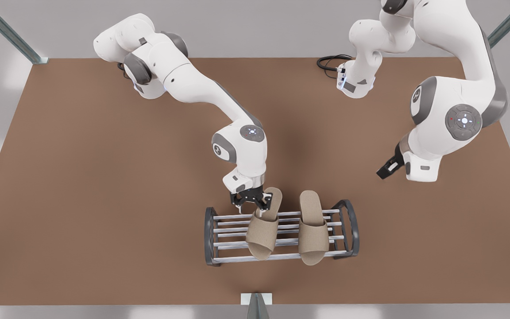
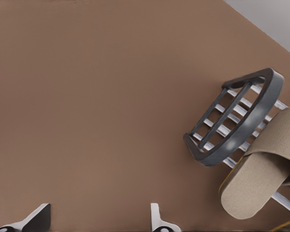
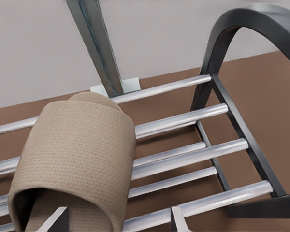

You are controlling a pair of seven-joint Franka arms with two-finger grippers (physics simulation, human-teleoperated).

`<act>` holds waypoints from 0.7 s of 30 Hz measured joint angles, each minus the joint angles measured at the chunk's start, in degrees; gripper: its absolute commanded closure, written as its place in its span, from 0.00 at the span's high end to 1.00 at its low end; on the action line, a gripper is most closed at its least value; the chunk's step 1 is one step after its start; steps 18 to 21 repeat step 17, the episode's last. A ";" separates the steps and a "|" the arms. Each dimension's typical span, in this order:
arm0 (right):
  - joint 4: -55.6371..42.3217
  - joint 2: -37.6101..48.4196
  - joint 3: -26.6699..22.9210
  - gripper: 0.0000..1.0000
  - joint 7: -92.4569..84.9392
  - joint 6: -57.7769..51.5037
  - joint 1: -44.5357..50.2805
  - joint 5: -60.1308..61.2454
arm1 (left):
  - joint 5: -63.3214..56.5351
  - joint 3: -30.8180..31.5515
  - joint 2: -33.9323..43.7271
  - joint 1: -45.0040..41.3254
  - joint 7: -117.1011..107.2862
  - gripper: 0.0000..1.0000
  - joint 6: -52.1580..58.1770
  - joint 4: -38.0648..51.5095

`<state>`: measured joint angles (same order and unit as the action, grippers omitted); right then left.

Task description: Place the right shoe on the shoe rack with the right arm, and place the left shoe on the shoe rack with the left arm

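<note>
2 slippers [image 1: 264,230], 1 shoe rack [image 1: 348,221], 2 arms.

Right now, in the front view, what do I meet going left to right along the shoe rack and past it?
Shoe rack's left end frame → tilted beige slipper → straight beige slipper → rack's right end frame → left gripper, off the rack.

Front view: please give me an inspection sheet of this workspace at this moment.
Surface: brown table, bare around the rack.
Job's things: shoe rack near the table's front edge; both beige slippers lie on its bars, tilted slipper and straight slipper.
Clutter: nothing seen.
Grippers: right gripper open, at the tilted slipper's heel end; left gripper open, above the table, off to the front view's right of the rack.
Cables: black cable looped at the far edge.
Surroundings: grey walls, metal post.
</note>
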<state>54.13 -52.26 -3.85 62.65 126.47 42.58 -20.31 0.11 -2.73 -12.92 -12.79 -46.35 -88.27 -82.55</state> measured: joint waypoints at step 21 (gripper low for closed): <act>25.90 40.15 12.41 1.00 -25.59 -35.09 -43.26 15.74 | 0.05 0.05 0.03 0.02 31.23 1.00 1.37 0.00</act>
